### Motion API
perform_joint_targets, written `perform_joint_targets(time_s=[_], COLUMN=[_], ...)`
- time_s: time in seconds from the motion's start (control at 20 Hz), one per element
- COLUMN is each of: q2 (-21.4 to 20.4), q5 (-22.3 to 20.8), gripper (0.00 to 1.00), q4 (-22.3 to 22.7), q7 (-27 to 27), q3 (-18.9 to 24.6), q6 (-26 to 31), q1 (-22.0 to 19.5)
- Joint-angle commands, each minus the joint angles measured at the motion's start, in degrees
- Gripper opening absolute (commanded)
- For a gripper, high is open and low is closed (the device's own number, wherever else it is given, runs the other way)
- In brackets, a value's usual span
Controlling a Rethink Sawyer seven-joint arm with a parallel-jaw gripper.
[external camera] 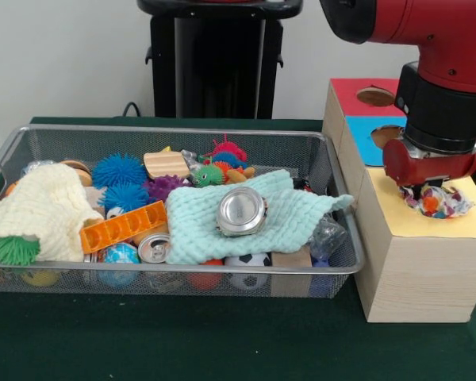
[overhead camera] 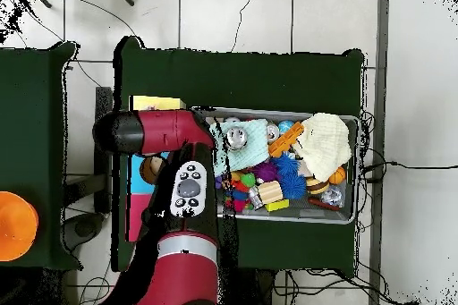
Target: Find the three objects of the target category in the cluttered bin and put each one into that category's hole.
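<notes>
One crinkly multicoloured wrapper [external camera: 436, 200] is hanging pinched in my gripper [external camera: 425, 190], and I'm hovering it right over the yellow top [external camera: 401, 218] of the wooden sorting box [external camera: 412, 274], where I judge that category's hole is sitting, hidden beneath. I'm keeping it low so it drops cleanly. The wire bin [external camera: 337, 230], just beside, is holding a mint cloth [external camera: 289, 213] under a round tin [external camera: 241, 211].

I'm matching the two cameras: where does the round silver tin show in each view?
Front view: the silver tin lies on the mint cloth, centre-right in the wire bin.
Overhead view: the tin sits near the bin's upper left corner, beside the red arm.
Shared landmark: the mint cloth.
</notes>
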Motion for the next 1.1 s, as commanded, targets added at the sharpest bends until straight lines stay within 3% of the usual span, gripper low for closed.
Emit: perform_joint_targets(time_s=[0.05,0.45,1.1], q2=[4.0,6.3,5.7], q5=[0.2,0.0,0.3], gripper=[0.0,0.0,0.0], q4=[2.3,0.7,1.4], q7=[9.8,10.7,10.6], q3=[3.0,2.4,2.5], q6=[-1.6,-3.4,-3.7], q1=[-2.9,-2.6,-3.0])
